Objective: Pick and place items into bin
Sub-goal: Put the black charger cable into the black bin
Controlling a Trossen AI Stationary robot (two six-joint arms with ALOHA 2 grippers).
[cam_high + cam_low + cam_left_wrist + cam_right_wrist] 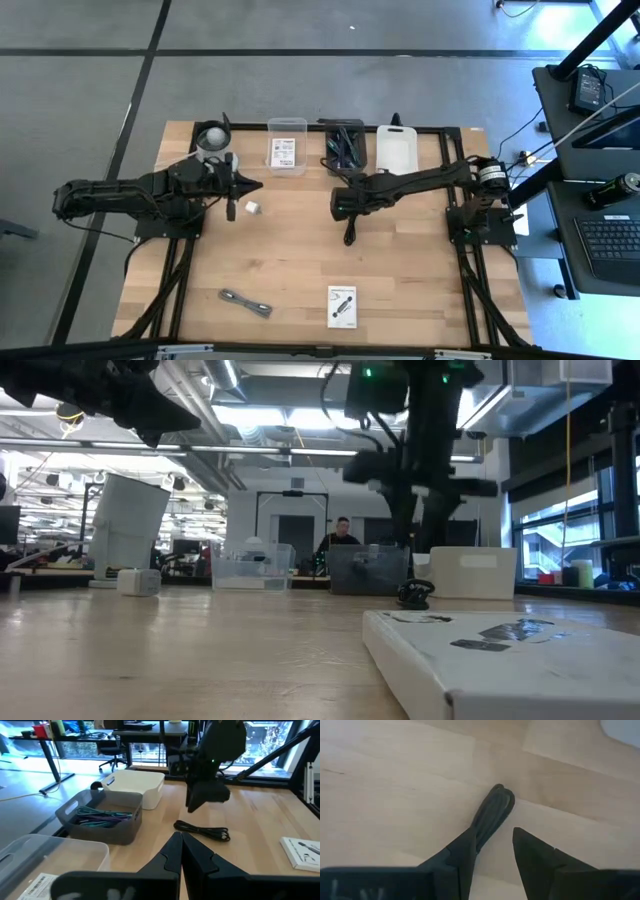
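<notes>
From above I had the whole wooden surface (300, 260) in sight, with a row of bins along its far edge: a clear one (287, 146) holding a printed card, a grey one (345, 147) with cables in it, and a white one (398, 148) on the right. My right arm reached in from the right side, and its gripper (343, 205) hung over the middle of the surface, just near of the grey bin. Its jaws stood partly open and held nothing. The black cable coil (491, 815) lay flat on the wood, running under one finger and not yet between the two.

My left arm waited on the left, its gripper (240, 187) with jaws pressed together and empty, beside a small white object (252, 208).

Near the front edge lay a white card (342, 305) and, to its left, a grey strip (245, 301), both untouched.

To do this pick well, I judged I should shift the right gripper sideways until the coil sat centred between the fingers, then lower straight down and close across the bundle's middle, so no loose loop could slip free on the lift.
</notes>
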